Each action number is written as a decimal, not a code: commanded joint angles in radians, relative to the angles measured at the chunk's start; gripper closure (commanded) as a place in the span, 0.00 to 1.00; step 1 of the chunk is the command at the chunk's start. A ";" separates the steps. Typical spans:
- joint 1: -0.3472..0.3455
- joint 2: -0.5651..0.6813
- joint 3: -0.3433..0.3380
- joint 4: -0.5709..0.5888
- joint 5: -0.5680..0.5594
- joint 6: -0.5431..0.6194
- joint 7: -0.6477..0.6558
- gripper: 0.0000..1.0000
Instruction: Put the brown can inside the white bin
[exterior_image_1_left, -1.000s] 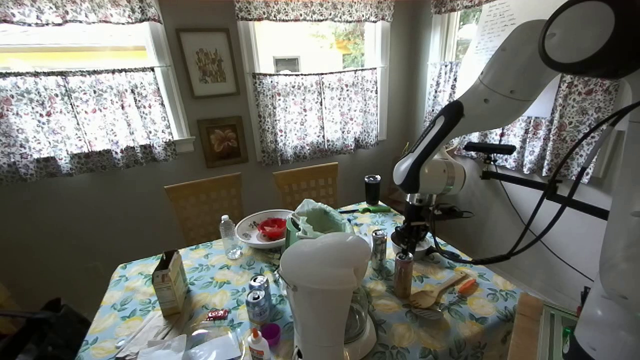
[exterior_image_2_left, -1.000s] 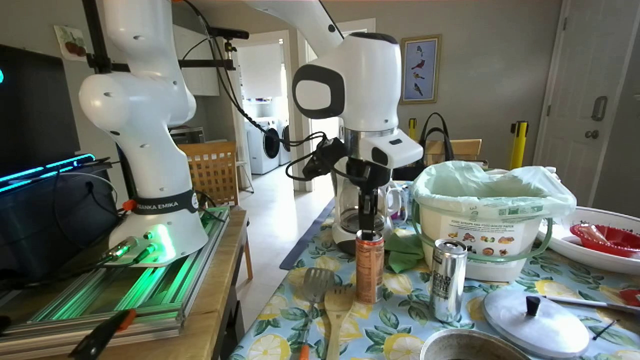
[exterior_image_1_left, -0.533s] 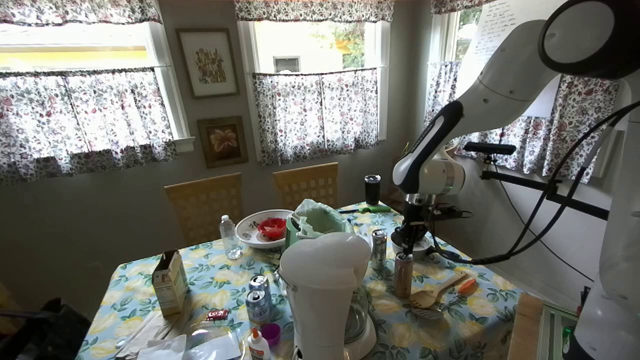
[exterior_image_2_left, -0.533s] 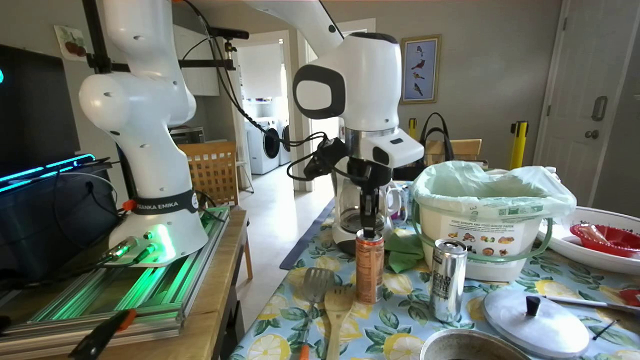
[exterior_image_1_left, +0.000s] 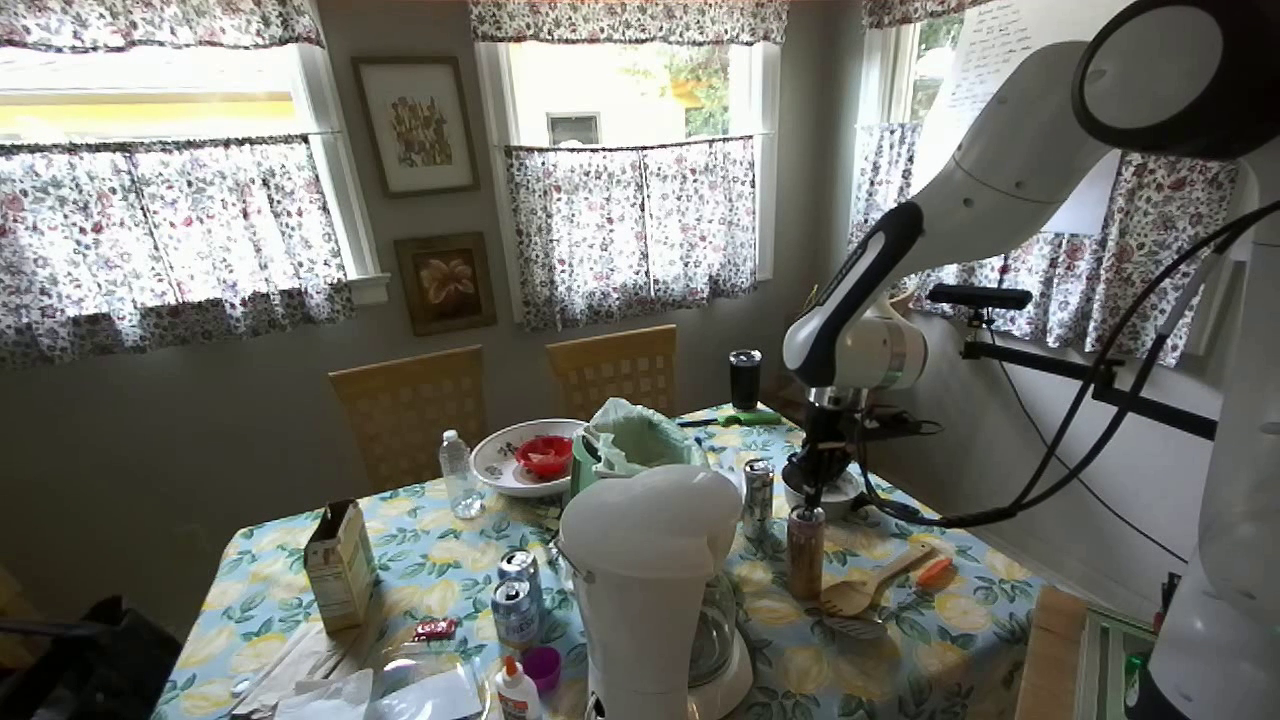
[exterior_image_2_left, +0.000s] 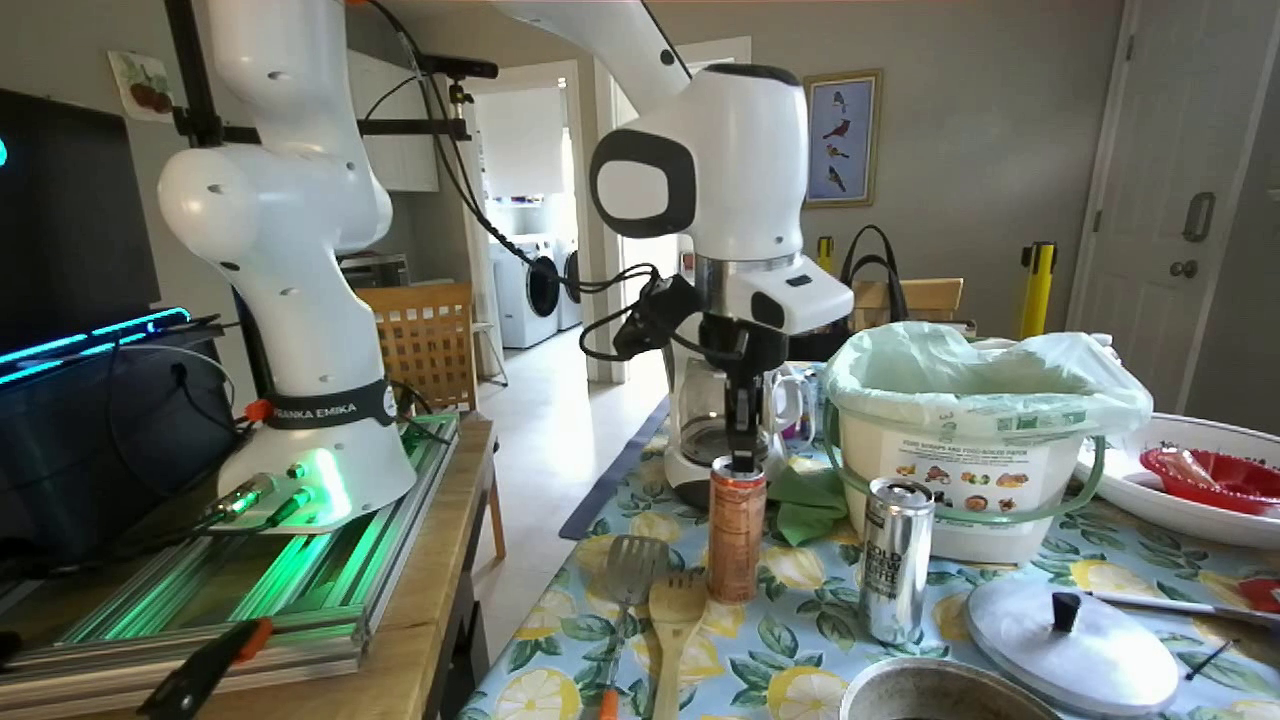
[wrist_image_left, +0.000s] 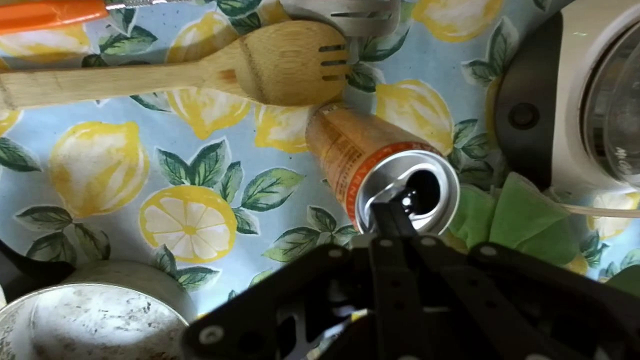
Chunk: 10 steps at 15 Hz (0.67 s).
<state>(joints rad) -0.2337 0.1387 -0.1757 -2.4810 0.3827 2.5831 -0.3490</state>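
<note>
Fresh shift: brown can (exterior_image_2_left: 736, 540) sits slightly tilted vs half a second ago; pick seems to be taking.
The gripper (wrist_image_left: 394, 206) is narrow, fingertips together at the can's top; my read: pinching the tab. Can't tell from here if the base is off the tablecloth (wrist_image_left: 160, 120). Can is just beside the wooden spork (wrist_image_left: 285, 65), outside the white bin (exterior_image_2_left: 985, 480), silver can (exterior_image_2_left: 897, 565) near the likely route. Needs lift; a tab pinch may let it swing.
</note>
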 joint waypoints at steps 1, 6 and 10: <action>-0.021 0.023 0.022 0.019 0.045 0.012 -0.047 1.00; -0.027 0.011 0.026 0.017 0.066 0.009 -0.082 1.00; -0.032 0.008 0.029 0.014 0.079 0.011 -0.104 1.00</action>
<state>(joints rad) -0.2459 0.1408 -0.1671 -2.4743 0.4143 2.5832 -0.4028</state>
